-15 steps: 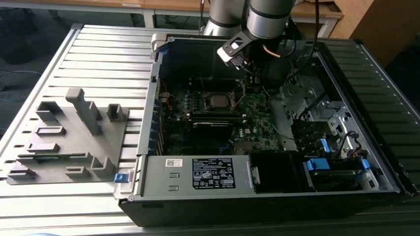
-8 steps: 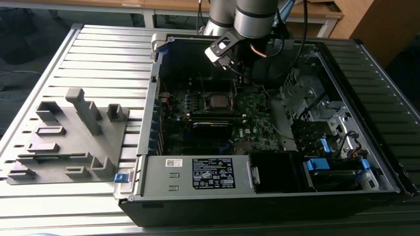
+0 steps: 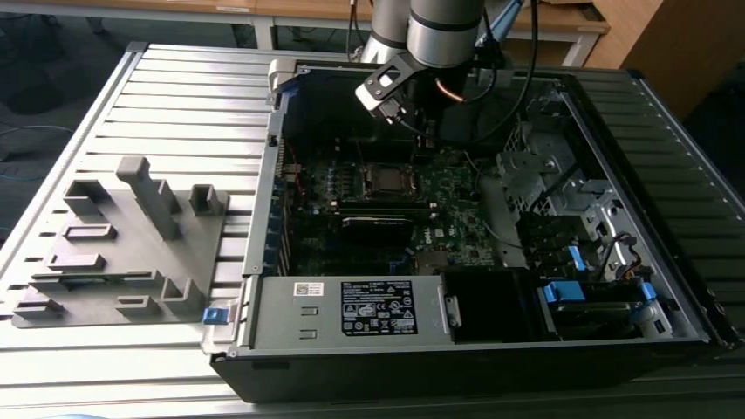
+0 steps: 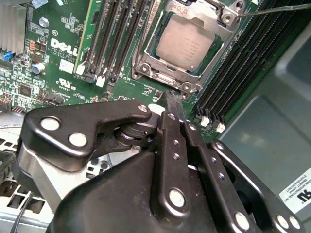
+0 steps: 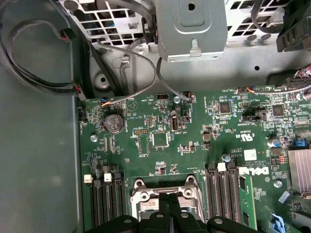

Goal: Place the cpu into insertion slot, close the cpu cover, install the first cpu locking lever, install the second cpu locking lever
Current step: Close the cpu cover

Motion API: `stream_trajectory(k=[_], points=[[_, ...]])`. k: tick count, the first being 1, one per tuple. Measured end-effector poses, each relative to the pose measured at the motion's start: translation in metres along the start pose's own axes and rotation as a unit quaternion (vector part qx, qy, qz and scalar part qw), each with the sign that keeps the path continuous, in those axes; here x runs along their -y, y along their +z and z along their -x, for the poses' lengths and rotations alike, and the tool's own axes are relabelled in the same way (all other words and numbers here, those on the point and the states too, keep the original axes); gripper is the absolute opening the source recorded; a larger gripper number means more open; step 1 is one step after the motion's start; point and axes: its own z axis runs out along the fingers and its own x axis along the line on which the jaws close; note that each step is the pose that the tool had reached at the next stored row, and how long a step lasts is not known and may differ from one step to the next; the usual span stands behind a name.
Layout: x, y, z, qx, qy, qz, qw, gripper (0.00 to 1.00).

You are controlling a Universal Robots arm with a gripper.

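one slatted aluminium table (image 3: pixel 174 96), ribbed grey, wooden furniture (image 3: pixel 652 35) behind it. open black desktop case (image 3: pixel 466 371) lies flat on the slats under the arm. grey plastic fixture (image 3: pixel 117 244) with upright posts and pockets sits on the table well off to the exterior view's left of the gripper (image 3: pixel 427 135).

inside the case: green motherboard (image 3: pixel 454 201), flat and densely populated. boxy bare-metal power supply (image 3: pixel 291 323) with a label, well apart from the gripper, at the case's near wall. in the first wrist view, a round silver coin cell (image 5: pixel 112 123), black cables (image 5: pixel 39 82) and a folded sheet-metal bracket (image 5: pixel 194 29) lie beyond the fingertips.

gripper is black metal with riveted link arms. fingers (image 4: pixel 172 145) are pressed together into one narrow tip, nothing pinched between them. it hangs over the board, not touching anything i can see.

insertion slot (image 3: pixel 388 179) is just ahead of and below the fingertips, silver rim. cpu (image 4: pixel 184 44) is seated in it, dull grey square top facing up. cpu cover (image 4: pixel 201 12), shiny silver frame, lies down around the chip, which shows through the cut-out. long black memory slots (image 4: pixel 114 39) flank the socket on both sides. thin steel locking lever (image 4: pixel 277 8) runs out from the socket corner farthest from the tip; cannot tell if it is latched.
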Motion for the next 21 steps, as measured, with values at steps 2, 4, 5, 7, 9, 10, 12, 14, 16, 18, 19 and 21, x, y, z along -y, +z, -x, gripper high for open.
stream_trajectory(k=[2, 4, 5, 7, 9, 10, 12, 14, 16, 18, 19, 21], points=[[0.0, 0.0, 0.0, 0.0, 0.0, 0.0, 1.0, 0.11], [0.0001, 0.0, 0.0, 0.0, 0.0, -0.0004, 1.0, 0.11], [0.0001, 0.0002, 0.0, 0.0002, 0.0, -0.0018, 1.0, 0.11], [0.0001, 0.0006, 0.0, 0.0017, 0.0, -0.0073, 0.99997, 0.11], [0.0001, 0.0011, 0.0, 0.003, 0.0, -0.0126, 0.99992, 0.11], [0.0002, 0.001, 0.0, 0.003, 0.0, -0.0126, 0.99992, 0.11], [0.0002, 0.001, 0.0, 0.003, 0.0, -0.0127, 0.99991, 0.11], [0.0001, 0.001, 0.0, 0.003, 0.0, -0.0128, 0.99991, 0.11], [0.0007, 0.0011, 0.0001, 0.003, 0.0, -0.0128, 0.99991, 0.11], [0.0027, 0.0013, 0.0003, 0.0029, 0.0, -0.0127, 0.99991, 0.11], [0.0045, 0.0015, 0.0004, 0.0029, 0.0, -0.0127, 0.99991, 0.11], [0.0087, 0.0018, 0.0009, 0.003, 0.0, -0.0128, 0.99991, 0.11]])
